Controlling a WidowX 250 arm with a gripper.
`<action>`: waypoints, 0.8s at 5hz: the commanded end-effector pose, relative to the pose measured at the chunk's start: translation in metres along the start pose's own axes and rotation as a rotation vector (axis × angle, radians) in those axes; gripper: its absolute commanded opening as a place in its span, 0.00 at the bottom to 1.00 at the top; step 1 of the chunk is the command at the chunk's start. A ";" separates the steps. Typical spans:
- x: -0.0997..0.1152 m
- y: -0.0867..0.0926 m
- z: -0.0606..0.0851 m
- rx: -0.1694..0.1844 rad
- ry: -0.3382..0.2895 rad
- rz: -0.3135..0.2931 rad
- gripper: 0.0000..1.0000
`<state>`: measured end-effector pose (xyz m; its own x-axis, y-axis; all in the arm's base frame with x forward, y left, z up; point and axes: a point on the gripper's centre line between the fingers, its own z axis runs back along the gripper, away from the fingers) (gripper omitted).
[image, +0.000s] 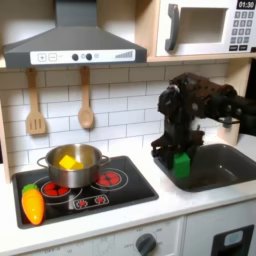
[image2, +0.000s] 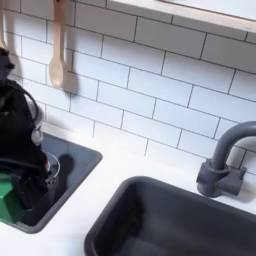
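My black gripper (image: 181, 160) hangs low at the left rim of the dark sink (image: 228, 168), between the sink and the black hob (image: 125, 192). A small green block (image: 182, 166) sits between its fingers, and the jaws look shut on it. In the second exterior view the gripper (image2: 20, 186) is at the lower left with the green block (image2: 8, 196) partly cut off by the frame edge, over the hob's corner (image2: 72, 160). A silver pot (image: 74, 168) with a yellow piece (image: 68, 161) inside stands on the hob, well to the first exterior view's left of the gripper.
An orange and green toy vegetable (image: 33, 204) lies at the hob's front left. A wooden spatula (image: 35, 112) and spoon (image: 86, 102) hang on the tiled wall. A grey faucet (image2: 222, 166) stands behind the sink (image2: 175, 218). A microwave (image: 205, 28) and range hood (image: 75, 45) are overhead.
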<state>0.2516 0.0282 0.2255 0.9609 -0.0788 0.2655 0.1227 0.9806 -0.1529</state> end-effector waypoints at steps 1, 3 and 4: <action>0.026 0.003 -0.022 -0.006 -0.003 -0.010 0.00; 0.057 0.014 -0.035 0.040 -0.030 -0.003 0.00; 0.064 0.016 -0.046 0.045 -0.004 -0.012 0.00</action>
<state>0.3271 0.0301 0.1949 0.9591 -0.0918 0.2679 0.1235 0.9869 -0.1039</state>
